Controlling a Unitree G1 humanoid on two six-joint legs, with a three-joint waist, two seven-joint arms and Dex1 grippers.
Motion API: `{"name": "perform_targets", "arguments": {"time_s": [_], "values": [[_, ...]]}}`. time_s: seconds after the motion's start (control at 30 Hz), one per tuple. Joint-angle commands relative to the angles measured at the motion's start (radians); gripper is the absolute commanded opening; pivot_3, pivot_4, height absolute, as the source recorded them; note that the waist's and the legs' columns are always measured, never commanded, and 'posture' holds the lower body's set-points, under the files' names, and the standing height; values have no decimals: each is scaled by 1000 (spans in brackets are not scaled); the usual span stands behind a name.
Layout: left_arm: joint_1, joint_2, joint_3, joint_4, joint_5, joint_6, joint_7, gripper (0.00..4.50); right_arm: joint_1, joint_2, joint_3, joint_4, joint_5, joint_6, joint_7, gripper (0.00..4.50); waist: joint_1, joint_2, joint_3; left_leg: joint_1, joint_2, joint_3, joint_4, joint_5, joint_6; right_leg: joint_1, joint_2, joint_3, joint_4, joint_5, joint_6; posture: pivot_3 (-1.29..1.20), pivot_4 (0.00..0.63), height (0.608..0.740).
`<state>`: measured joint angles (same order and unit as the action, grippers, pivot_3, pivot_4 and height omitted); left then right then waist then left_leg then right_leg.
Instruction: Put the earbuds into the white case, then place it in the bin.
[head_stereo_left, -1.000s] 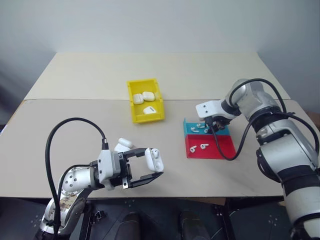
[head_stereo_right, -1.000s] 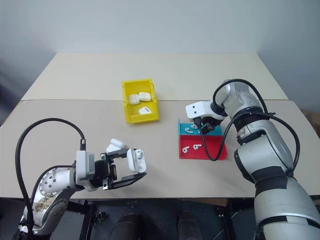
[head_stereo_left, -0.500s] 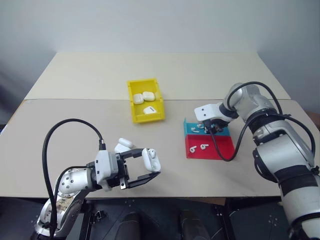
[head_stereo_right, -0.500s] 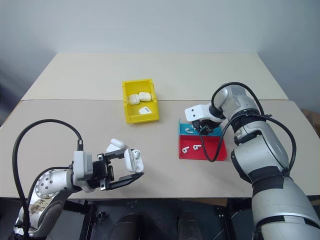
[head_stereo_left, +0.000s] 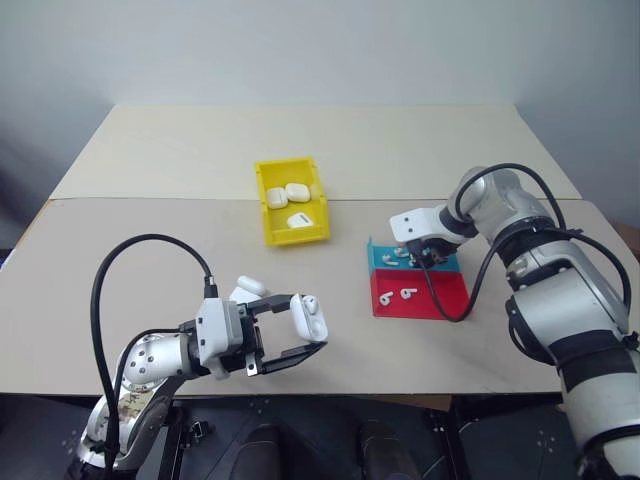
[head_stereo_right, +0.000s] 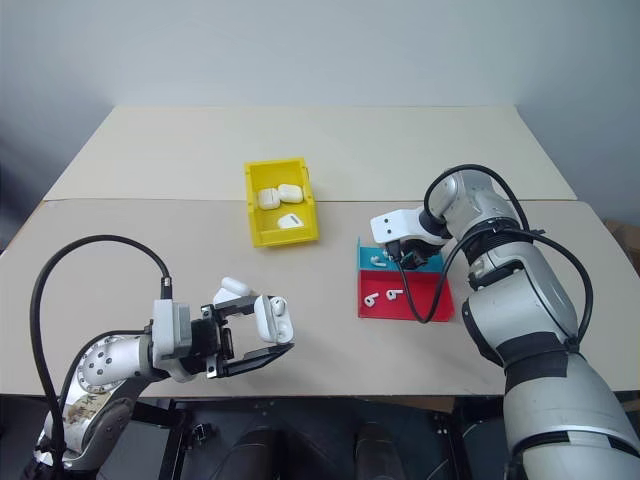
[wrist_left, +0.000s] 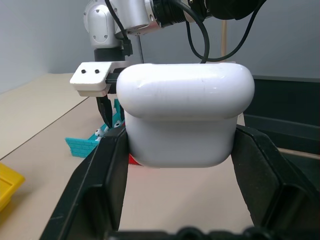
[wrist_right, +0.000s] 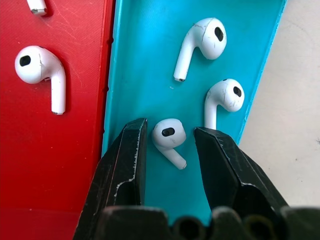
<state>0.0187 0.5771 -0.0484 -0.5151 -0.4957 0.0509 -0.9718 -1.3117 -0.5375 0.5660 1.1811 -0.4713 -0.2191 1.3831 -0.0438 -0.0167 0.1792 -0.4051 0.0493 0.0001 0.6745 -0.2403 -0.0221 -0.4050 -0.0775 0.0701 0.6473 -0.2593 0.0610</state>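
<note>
Nearest the table's front edge: left gripper (head_stereo_left: 300, 332), level and pointing right, pinching a white case (head_stereo_left: 309, 317) between its black fingers (wrist_left: 260, 170), lid hinged open, case held clear above the tabletop (head_stereo_left: 120, 260). In the left wrist view, the case's rounded body (wrist_left: 185, 120) wedged snugly between both fingers, touching each. Just behind that gripper, lying on the table: another white case (head_stereo_left: 246, 289), apart from the held one.

Further right, side by side and touching: red tray (head_stereo_left: 440, 298) nearer, blue tray (head_stereo_left: 377, 259) just behind it. On the red tray, two earbuds (head_stereo_left: 398, 295) near its left end. Right gripper (wrist_right: 169, 137) tilted steeply down into the blue tray, fingers parted and straddling one earbud (wrist_right: 169, 136) that lies flat on the tray floor; small gaps visible on both sides, so not squeezing it. Beside that earbud, two more on the blue floor (wrist_right: 135, 65): one (wrist_right: 224, 99) just beside the finger on the table side, one (wrist_right: 202, 42) beyond it. Across the tray wall, on red (wrist_right: 65, 150), another earbud (wrist_right: 41, 70), stem pointing toward the camera.

Farthest back, near the seam between the two table panels: yellow bin (head_stereo_left: 266, 228), well apart from both grippers, holding three closed white cases (head_stereo_left: 290, 200) — two side by side at the far end, one nearer the front wall.
</note>
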Motion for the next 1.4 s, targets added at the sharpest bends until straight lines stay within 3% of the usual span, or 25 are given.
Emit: {"name": "perform_targets", "arguments": {"time_s": [0.03,0.07,0.77,1.1,1.27,1.4], "values": [[-3,-4,-1,-17,-1,-11,2,2765,-24,-11,-17,2,-6,-21,4,1507,0,0,0,0,0,0,0,0,0,0,0,0,0,0,0,0,150,740],[-2,-3,-1,-18,-2,-11,2,2765,-24,-10,-19,2,-6,-19,3,1324,0,0,0,0,0,0,0,0,0,0,0,0,0,0,0,0,150,740],[-27,-5,-1,1,-10,-9,-7,2765,-28,-19,-73,-8,10,2,26,1324,0,0,0,0,0,0,0,0,0,0,0,0,0,0,0,0,150,740],[-78,-11,-10,29,-19,8,-7,2765,-61,-73,-193,-43,100,87,45,1324,0,0,0,0,0,0,0,0,0,0,0,0,0,0,0,0,150,740],[-125,-44,-8,48,-27,-4,-5,2765,-7,-149,-350,-262,260,249,90,1324,2,1,1,-1,0,0,0,0,0,0,0,0,0,0,0,0,150,740],[-216,-81,-21,101,-40,-13,-31,2765,174,-218,-581,-762,525,623,95,1324,15,1,1,-1,0,-1,0,0,0,0,0,-1,0,0,0,0,150,740]]}}
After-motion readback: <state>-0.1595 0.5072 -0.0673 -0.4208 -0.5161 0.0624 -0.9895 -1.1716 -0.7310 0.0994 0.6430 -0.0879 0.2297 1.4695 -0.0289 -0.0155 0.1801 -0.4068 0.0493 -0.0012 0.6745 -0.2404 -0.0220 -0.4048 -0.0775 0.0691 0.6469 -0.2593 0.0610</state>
